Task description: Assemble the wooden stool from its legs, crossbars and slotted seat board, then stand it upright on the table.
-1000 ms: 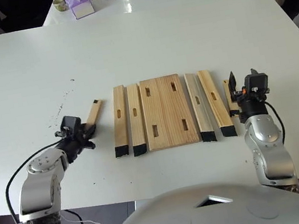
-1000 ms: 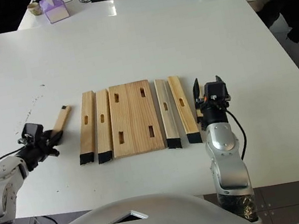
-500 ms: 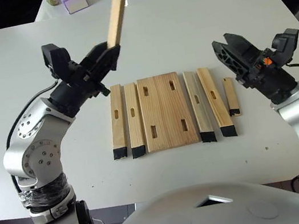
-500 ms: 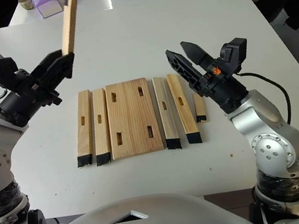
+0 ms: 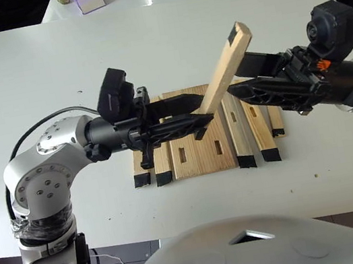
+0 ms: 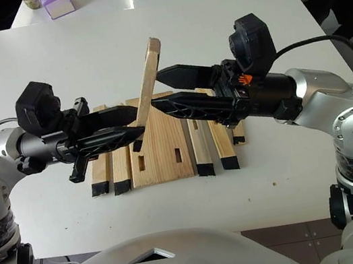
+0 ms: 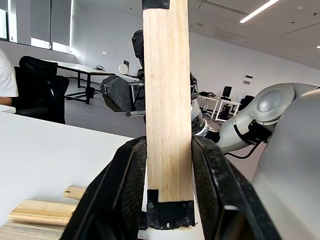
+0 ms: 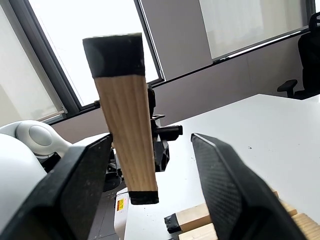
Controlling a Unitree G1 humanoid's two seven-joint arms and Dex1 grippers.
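Hovering over the laid-out parts, the left tool (image 5: 204,124) is clamped on the black-tipped lower end of a wooden bar (image 5: 227,68). The bar slants up and away from the tool's tips, with its other black end highest. Beneath this tool, flat on the white tabletop (image 5: 51,79), two slotted legs (image 6: 100,169) lie side by side, and the slotted seat board (image 5: 194,156) lies against them. Past the tool's tips, two more legs (image 5: 241,142) lie along the board's far edge. The right tool (image 6: 154,89) hangs spread wide, one finger on either side of the bar's middle; whether either touches it I can't tell. Below its wrist a short crossbar (image 5: 276,125) lies just beside the outermost leg.
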